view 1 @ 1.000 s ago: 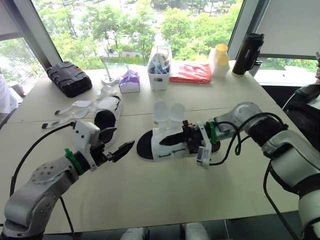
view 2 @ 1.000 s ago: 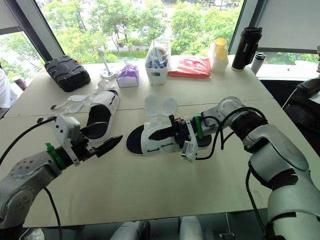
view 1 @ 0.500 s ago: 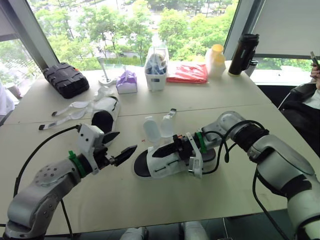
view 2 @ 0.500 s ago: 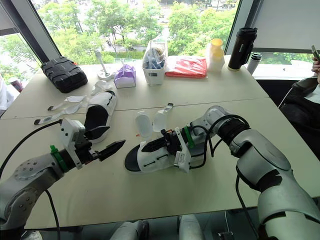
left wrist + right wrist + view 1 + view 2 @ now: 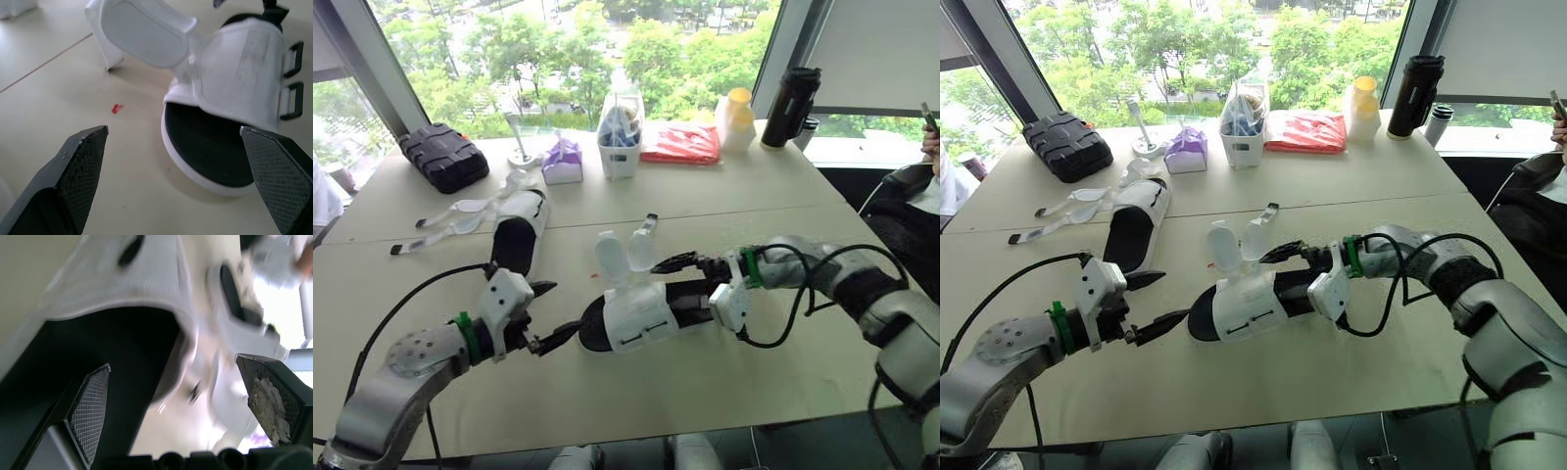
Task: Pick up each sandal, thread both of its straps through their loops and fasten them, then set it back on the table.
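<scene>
**Kid:** What do you get from the head?

**Helper:** At the back of your table (image 5: 705, 196), a white bin (image 5: 623, 137) holds blue and white stuff I can't name. The white sandal (image 5: 631, 315) lies in the middle, with its straps (image 5: 625, 253) sticking up loose. The other sandal (image 5: 521, 230) lies further back. Your left gripper (image 5: 563, 307) is wide open at one end of the white sandal and holds nothing. Your right gripper (image 5: 672, 281) is wide open at the other end.

**Kid:** And your left wrist?

**Helper:** Its fingers (image 5: 73, 171) stand far apart. The sandal lies ahead, not touching them, with two black loops (image 5: 292, 88) on its side.

**Kid:** Your right wrist?

**Helper:** Those fingers (image 5: 90, 406) are spread too, close over the black sole (image 5: 98, 347). I can't tell if they touch.
</scene>
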You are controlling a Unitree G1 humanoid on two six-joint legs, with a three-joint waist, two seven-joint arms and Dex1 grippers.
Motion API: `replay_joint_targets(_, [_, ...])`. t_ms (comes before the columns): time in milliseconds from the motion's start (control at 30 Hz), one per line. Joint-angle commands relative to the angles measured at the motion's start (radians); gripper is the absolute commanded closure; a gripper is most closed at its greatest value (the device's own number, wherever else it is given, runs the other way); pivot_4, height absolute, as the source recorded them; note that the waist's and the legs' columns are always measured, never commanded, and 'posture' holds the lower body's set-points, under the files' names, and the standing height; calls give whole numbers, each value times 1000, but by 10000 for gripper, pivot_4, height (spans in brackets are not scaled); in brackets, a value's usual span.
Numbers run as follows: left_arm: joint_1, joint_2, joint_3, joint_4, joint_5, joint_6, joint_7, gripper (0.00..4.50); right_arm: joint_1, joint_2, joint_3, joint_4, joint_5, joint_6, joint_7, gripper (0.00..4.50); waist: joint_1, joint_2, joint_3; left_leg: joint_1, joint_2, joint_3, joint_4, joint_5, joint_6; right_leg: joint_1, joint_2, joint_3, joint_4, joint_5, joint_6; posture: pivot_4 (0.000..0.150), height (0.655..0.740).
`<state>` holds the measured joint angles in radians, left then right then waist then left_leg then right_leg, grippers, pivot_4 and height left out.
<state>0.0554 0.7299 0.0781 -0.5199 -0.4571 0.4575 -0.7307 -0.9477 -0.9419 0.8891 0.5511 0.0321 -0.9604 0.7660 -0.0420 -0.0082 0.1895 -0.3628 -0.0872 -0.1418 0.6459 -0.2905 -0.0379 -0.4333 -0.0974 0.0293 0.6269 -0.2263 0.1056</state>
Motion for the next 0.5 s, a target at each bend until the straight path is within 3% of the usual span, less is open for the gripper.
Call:
replay_joint_targets(33, [5,12,-64,38,80,-130,-75,0,25,-28,-132,-171,247,310,231,521,-3,0,0,4,0,1,0,-1,1,3,0,0,0,0,0,1500,7400])
replay_joint_targets(133, [-17,-15,-109,95,114,-203,-106,13523,60,-22,-250,-256,367,597,319,0,2,0,0,7,1,1,0,-1,2,5,1,0,0,-1,-1,1500,7400])
replay_joint_targets(333, [-73,-70,-199,204,175,-268,-145,43667,92,55,-453,-303,413,941,321,0,29,0,0,6,1,1,1,-1,2,5,0,-1,0,0,1,1500,7400])
replay_joint_targets(500, [-143,-137,-246,298,214,-297,-140,44403,101,144,-591,-330,502,1274,286,0,34,0,0,5,1,1,1,-1,2,5,0,-1,-1,1,2,1500,7400])
